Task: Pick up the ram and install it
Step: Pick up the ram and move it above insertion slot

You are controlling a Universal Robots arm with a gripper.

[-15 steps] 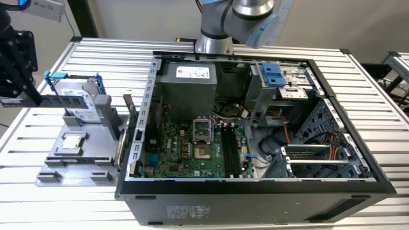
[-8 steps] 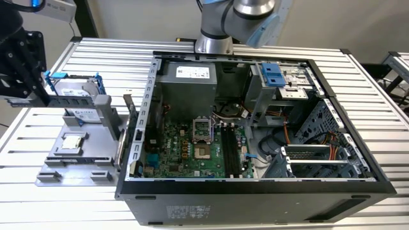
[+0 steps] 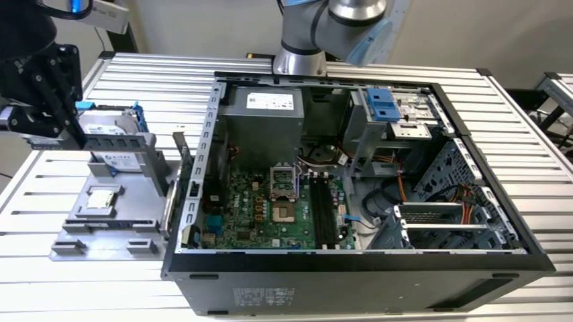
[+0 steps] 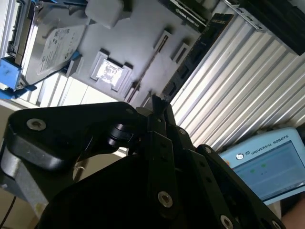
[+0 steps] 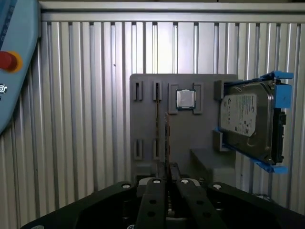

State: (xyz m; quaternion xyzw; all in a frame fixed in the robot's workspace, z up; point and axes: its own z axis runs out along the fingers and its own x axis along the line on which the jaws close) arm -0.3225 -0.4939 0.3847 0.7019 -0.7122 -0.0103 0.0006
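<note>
Over the grey tray (image 3: 125, 226) at the exterior view's left, the hand (image 5: 167, 167) is clamped nearly shut on the ram (image 5: 167, 136), edge-on between its fingertips. Rightward, the open computer case (image 3: 358, 261) sits on the counter (image 3: 537, 134).

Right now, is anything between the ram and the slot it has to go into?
Yes: the case wall stands between the ram in the claw and the black slots; above that wall, nothing visible does.
</note>
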